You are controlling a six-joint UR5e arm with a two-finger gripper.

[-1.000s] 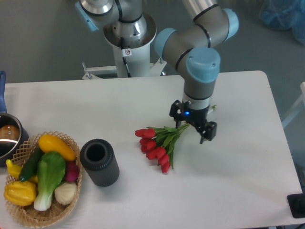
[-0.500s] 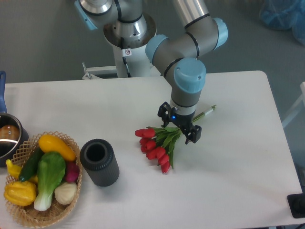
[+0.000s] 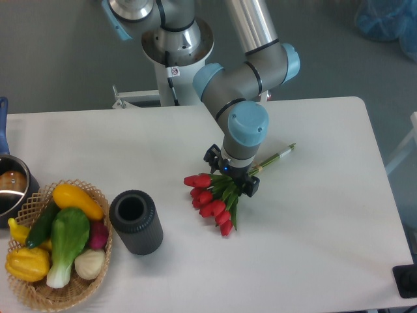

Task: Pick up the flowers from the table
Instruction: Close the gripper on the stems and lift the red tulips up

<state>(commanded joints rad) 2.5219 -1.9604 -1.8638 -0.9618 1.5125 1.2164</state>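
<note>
Risk lies in the black two-finger claw (image 3: 230, 173), spread open and empty over the leafy neck of the red tulip bunch (image 3: 218, 197) lying on the white matte surface (image 3: 313, 235), crushing leaves or missing the slim stems

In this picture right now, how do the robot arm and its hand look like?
The arm is a grey metal tube with rounded grey joints closed by light blue caps. Black rings mark the seams of the joints. The hand is small and black, and a little blue light shows on it. No loose cable is visible along the arm.
</note>
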